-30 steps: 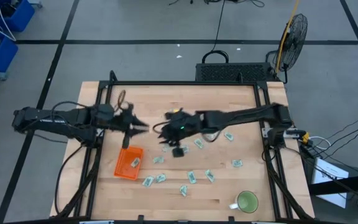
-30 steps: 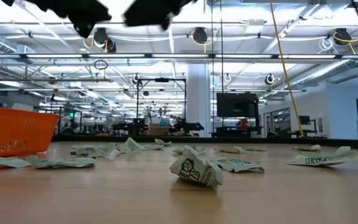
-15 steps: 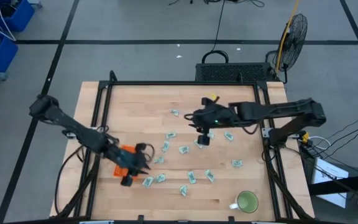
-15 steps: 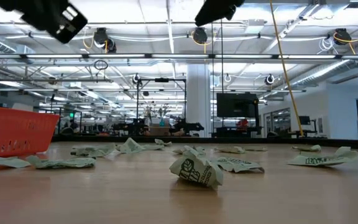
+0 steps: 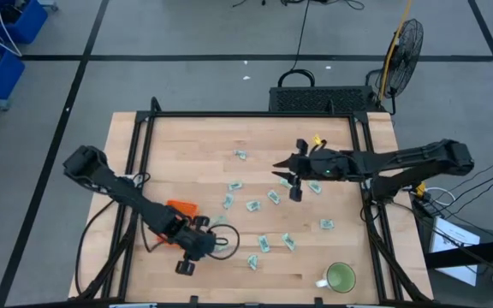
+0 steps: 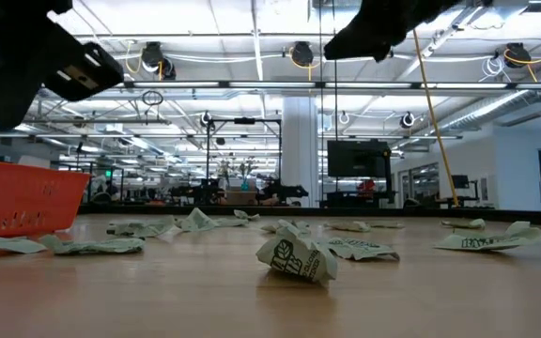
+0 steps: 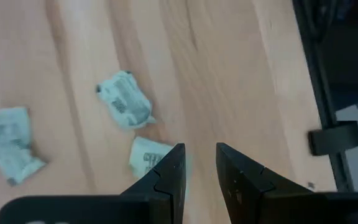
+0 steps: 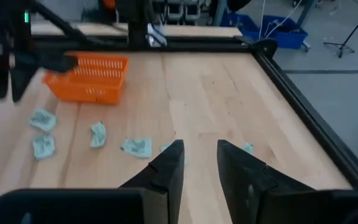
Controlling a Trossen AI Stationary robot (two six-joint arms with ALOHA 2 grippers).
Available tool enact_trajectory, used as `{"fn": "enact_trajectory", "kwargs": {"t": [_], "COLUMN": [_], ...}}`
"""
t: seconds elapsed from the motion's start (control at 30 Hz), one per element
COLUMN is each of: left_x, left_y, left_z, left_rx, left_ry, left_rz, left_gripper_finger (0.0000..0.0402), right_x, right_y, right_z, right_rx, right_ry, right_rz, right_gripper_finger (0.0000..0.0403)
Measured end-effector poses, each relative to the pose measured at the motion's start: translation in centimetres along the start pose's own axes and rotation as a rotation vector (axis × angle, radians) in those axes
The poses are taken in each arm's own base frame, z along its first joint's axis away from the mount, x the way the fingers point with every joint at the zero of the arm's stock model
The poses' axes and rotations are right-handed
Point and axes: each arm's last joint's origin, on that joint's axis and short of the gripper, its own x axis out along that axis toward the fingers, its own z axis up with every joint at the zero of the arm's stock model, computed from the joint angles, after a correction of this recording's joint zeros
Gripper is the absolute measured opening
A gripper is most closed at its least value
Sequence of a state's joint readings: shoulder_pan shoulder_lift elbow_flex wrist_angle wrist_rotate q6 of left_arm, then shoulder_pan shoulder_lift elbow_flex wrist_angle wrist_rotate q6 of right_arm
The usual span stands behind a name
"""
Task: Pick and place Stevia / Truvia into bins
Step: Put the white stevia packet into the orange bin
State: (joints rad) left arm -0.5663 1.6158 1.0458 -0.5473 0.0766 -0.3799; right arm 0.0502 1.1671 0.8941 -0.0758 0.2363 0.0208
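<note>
Pale green and white packets lie scattered flat on the wooden table, such as packet (image 5: 252, 205), packet (image 5: 264, 244) and a crumpled packet (image 6: 297, 258). The orange tray (image 5: 181, 207) (image 8: 89, 78) sits near the table's left side, partly hidden by my left arm. My left gripper (image 5: 202, 246) (image 7: 197, 152) hovers just right of the tray toward the near edge, pointing down over three packets (image 7: 126, 106), narrowly open and empty. My right gripper (image 5: 279, 169) (image 8: 196, 149) hangs above the table's right-centre, narrowly open and empty.
A round green mug (image 5: 341, 276) stands near the near right corner. A black frame rail (image 5: 135, 171) borders the table, and it also shows in the left wrist view as the rail (image 7: 328, 81). Bare wood lies along the far side (image 5: 212, 137).
My left arm swung from the table's left-centre across the tray toward the near edge and now hangs over the packets beside the tray. My right arm drew back from the table's middle toward the right edge. The packets and the tray kept their places.
</note>
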Motion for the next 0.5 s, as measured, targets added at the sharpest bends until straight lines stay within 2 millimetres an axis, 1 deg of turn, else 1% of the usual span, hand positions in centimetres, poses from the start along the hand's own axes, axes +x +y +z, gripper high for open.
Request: {"fn": "enact_trajectory", "kwargs": {"t": [0.17, 0.3, 0.43, 0.5], "left_x": [1.7, 2.9, 3.7, 4.0], "left_y": [-0.2, -0.3, -0.3, -0.3], "left_z": [0.2, 0.1, -0.3, -0.7], "left_rx": [-0.027, -0.029, 0.007, 0.016], "left_ry": [0.095, 0.135, 0.163, 0.197], "left_rz": [0.022, 0.040, 0.087, 0.125], "left_gripper_finger": [0.0093, 0.0093, 0.0093, 0.0093], "right_x": [-0.9, -1.3, -1.4, -1.3], "right_y": [-0.2, -0.3, -0.3, -0.3], "right_z": [-2.0, -3.0, -3.7, -3.7], "right_rx": [0.049, 0.078, 0.079, 0.080], "right_ry": [-0.005, -0.020, -0.028, -0.038], "right_rz": [0.005, 0.008, 0.010, 0.010], "right_gripper_finger": [0.0089, 0.0089, 0.0089, 0.0089]}}
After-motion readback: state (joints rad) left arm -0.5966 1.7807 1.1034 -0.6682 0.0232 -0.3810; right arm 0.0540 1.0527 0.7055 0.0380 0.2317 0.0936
